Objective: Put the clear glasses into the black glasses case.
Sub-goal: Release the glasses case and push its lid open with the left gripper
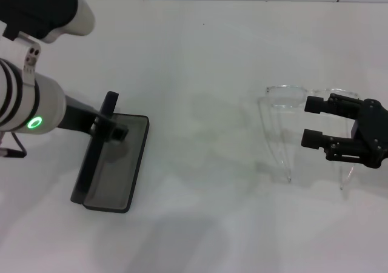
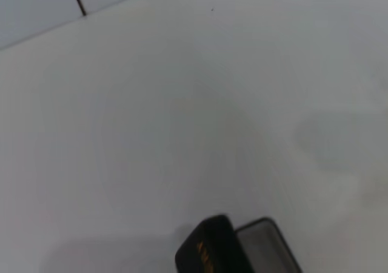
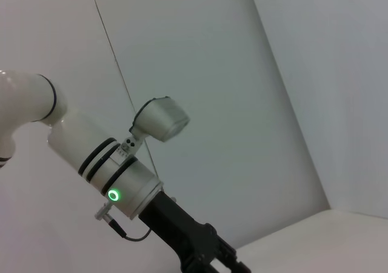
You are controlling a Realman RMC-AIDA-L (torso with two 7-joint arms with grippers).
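Observation:
The black glasses case [image 1: 118, 170] lies open on the white table at the left, grey lining up, its lid [image 1: 91, 158] raised on edge. My left gripper [image 1: 109, 120] hovers open just above that lid. The left wrist view shows the lid's orange lettering [image 2: 205, 253]. The clear glasses [image 1: 286, 94] rest on the table at the right, lenses toward the far side and temple arms [image 1: 274, 145] pointing toward me. My right gripper [image 1: 313, 122] hovers open over the glasses' right half, hiding part of them, with nothing between its fingers.
The white table [image 1: 200, 73] runs to a tiled wall at the far edge. About a case's length of bare table separates the case from the glasses. The right wrist view shows only the left arm [image 3: 121, 176] against the wall.

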